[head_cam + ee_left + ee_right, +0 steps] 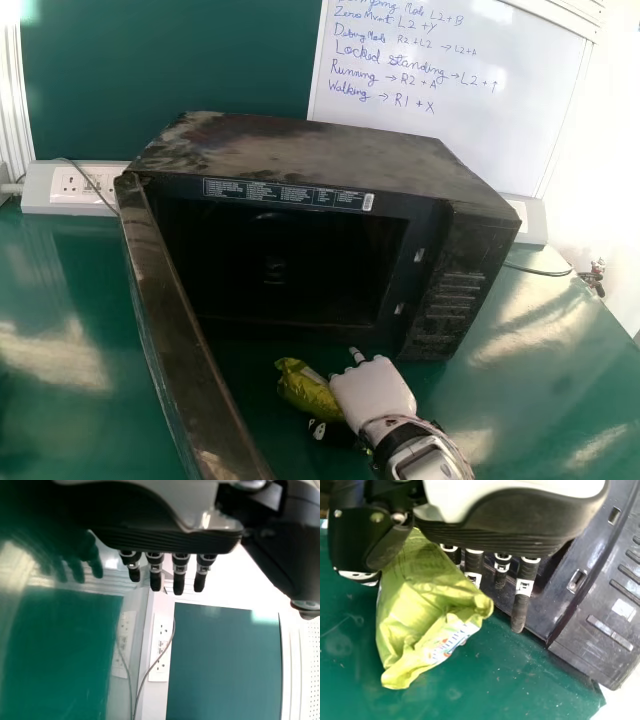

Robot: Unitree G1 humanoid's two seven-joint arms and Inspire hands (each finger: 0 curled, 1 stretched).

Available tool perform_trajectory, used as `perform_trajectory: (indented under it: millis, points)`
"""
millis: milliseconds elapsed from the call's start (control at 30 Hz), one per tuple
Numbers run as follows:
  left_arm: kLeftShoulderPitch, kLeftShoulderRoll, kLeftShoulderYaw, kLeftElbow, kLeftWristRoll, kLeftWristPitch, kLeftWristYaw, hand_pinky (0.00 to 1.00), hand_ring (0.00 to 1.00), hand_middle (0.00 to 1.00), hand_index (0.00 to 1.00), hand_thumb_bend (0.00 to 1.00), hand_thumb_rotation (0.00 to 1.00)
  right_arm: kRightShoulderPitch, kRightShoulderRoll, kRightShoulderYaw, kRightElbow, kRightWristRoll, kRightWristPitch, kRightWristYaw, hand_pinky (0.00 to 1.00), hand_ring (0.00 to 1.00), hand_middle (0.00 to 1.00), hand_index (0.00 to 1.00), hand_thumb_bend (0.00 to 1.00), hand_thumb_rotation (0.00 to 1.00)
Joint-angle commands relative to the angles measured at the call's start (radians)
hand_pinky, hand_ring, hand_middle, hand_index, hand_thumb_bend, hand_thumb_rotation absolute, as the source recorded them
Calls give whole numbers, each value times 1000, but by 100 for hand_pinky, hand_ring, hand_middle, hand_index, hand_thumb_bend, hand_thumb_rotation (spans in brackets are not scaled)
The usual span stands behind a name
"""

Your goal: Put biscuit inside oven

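Head view: our right hand (372,392) pinches the green biscuit pack (308,392) before the bottom edge of the oven (320,142). We should lift it over that edge, miss the open door (182,325), then let go gently. It's too dark deep inside, and we can't tell if the pack touches the table (50,275).

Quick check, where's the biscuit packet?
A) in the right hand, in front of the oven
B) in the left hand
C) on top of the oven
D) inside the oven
A: the green packet is held between thumb and fingers of the right hand, outside the open oven.
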Motion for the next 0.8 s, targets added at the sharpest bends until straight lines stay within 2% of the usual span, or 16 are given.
perform_trajectory:
  millis: [0, 67, 133, 200, 333, 733, 767]
  points:
    - [6, -15, -9, 3, 2, 0, 3, 100, 100, 100, 100, 0, 100, 5, -8, -1, 5, -1, -2, -29, 58, 48, 48, 74, 69, 14]
    - [3, -15, -8, 7, -2, 0, 1, 100, 100, 100, 100, 0, 100, 4, -15, 0, 6, 1, -8, -42, 51, 41, 48, 72, 59, 3]
    - [2, -15, -7, 9, -3, 3, 3, 100, 100, 100, 100, 0, 100, -1, -21, 1, 7, 3, -13, -38, 47, 38, 48, 71, 57, 1]
    - [4, -14, -7, 8, -4, 6, 2, 100, 100, 100, 100, 0, 100, -6, -27, 3, 7, 0, -18, -35, 45, 36, 47, 71, 57, 0]
    - [3, -16, -7, 3, -12, 6, -7, 100, 100, 100, 100, 0, 100, -1, -24, -10, 11, 18, -14, -68, 46, 38, 47, 71, 57, 0]
    - [1, -16, -8, 7, -5, 3, -2, 100, 100, 100, 100, 0, 100, -8, -51, -32, 11, 54, -16, -142, 43, 39, 47, 61, 57, 0]
    - [1, -14, -9, 8, -4, 2, -3, 100, 100, 100, 100, 0, 100, -7, -51, -36, 11, 59, -15, -158, 42, 38, 48, 55, 55, 0]
